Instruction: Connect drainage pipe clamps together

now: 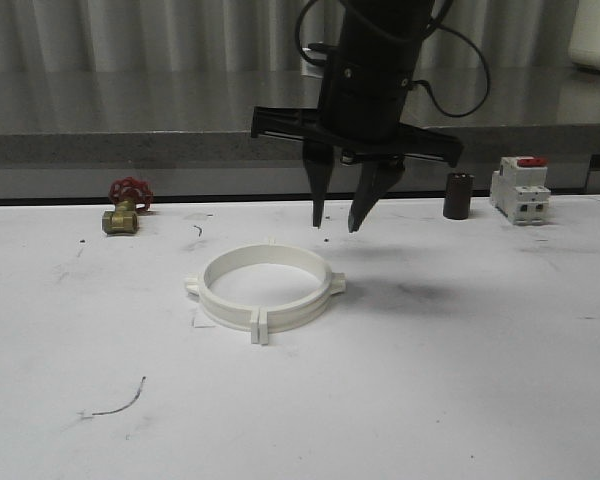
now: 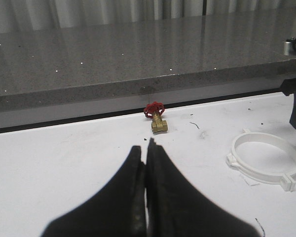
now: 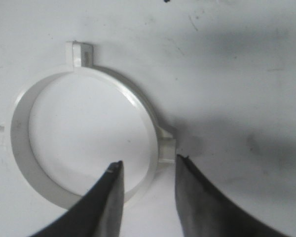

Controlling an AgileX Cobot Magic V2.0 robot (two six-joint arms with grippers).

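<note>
The two white drainage pipe clamps [image 1: 266, 288] lie flat on the white table as one closed ring, tabs meeting at the front [image 1: 259, 325] and at the back. In the right wrist view the same clamps [image 3: 84, 133] lie below the camera. My right gripper [image 1: 335, 222] hangs open above the ring's far right rim, holding nothing; its fingertips [image 3: 114, 170] straddle the rim from above beside a tab. My left gripper [image 2: 147, 148] is shut and empty, high over the table, well left of the clamps [image 2: 266, 159].
A brass valve with a red handwheel [image 1: 126, 207] sits at the back left. A dark cylinder [image 1: 458, 196] and a white-and-red circuit breaker [image 1: 520, 189] stand at the back right. A grey ledge [image 1: 130, 145] runs behind the table.
</note>
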